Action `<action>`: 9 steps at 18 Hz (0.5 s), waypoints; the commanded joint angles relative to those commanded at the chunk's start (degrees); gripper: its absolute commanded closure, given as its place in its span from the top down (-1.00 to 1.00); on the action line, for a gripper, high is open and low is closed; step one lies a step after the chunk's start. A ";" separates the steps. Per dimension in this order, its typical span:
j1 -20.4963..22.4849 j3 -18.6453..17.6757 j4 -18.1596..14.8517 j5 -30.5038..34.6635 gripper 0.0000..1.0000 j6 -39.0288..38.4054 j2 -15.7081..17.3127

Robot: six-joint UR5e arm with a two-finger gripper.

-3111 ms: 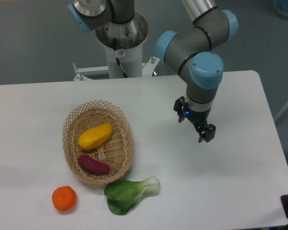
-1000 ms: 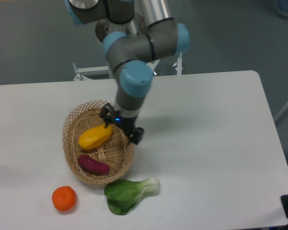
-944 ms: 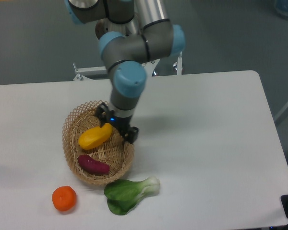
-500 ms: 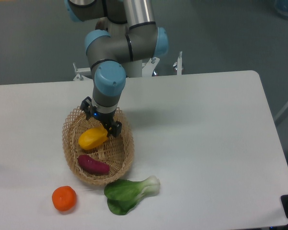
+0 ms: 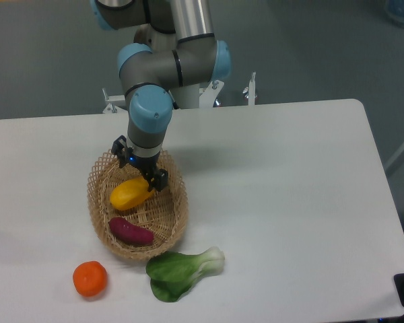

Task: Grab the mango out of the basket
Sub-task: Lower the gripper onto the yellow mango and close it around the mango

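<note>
Swinging in from the table's right side, the arm now hangs its end effector [image 5: 141, 169] over the basket [image 5: 98, 202], fingers spread apart around the mango's [image 5: 130, 194] upper right end. Mango lies inside the basket toward twelve o'clock, a purple sweet potato [image 5: 130, 231] at six. Approach seems done; clamping and lifting remain.

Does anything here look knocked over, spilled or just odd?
Nothing stands out. The basket sits flat, with the mango and a purple sweet potato inside. An orange and a leafy green lie on the table beside it. The pincer hovers over the mango's end.
</note>
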 joint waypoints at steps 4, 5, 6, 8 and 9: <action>-0.26 -0.26 1.92 0.00 1.00 -1.57 -0.88; -0.87 -0.35 2.98 0.00 1.00 -2.54 -1.23; -1.05 -0.35 3.95 0.00 1.00 -3.42 -1.67; -1.23 -0.35 4.74 0.78 1.00 -4.48 -2.20; -1.58 -0.35 4.83 1.92 1.00 -4.92 -2.29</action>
